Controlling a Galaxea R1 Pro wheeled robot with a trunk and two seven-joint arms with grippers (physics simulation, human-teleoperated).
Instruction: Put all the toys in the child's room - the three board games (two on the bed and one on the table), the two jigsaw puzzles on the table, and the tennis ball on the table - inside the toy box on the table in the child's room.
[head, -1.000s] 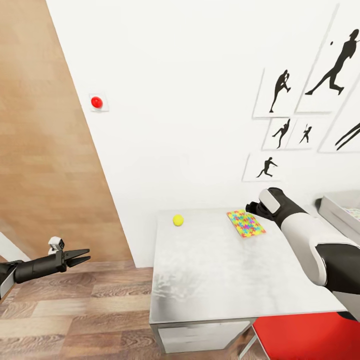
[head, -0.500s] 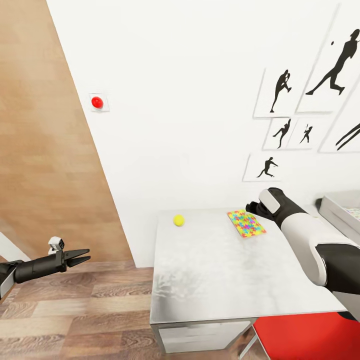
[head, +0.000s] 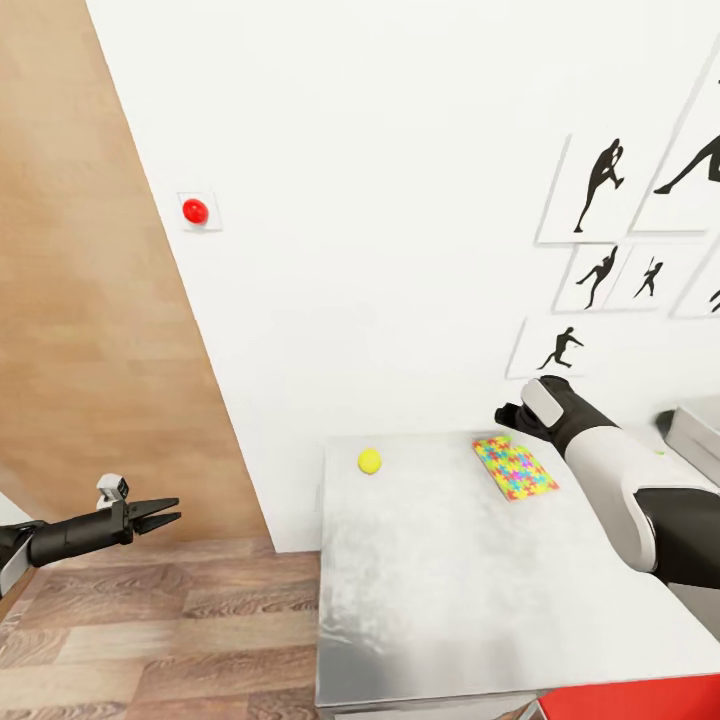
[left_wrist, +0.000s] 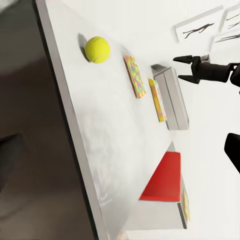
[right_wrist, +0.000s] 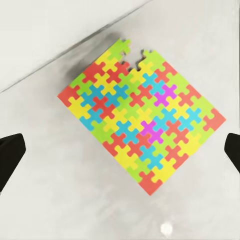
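Meanwhile, off the desk's 9 o'clock side, the robot's left hand (head: 160, 516) hangs above the wood floor (head: 150, 630) with its two fingers spread wide apart and nothing between them, open and empty. On the pale desk (head: 450, 600), the tennis ball (head: 369, 460) sits near the far corner by the wall, a small smooth yellow-green sphere with a faint seam showing in the left wrist view. At about 3 o'clock from the ball, well apart, lies a jigsaw puzzle (head: 515, 468), a thin flat board of interlocking red, yellow, green, blue and pink pieces with a notch missing from one edge. The right hand (right_wrist: 120, 150) hovers directly over that puzzle, fingers spread wide to either side, gripping nothing. Farther toward 3 o'clock, the grey toy box (head: 697, 438) shows at the frame's edge, with a second puzzle (left_wrist: 157, 100) seemingly propped against it in the left wrist view. By these pictures, the ball and both puzzles remain outside the box; no board games are visible, so their status cannot be judged.
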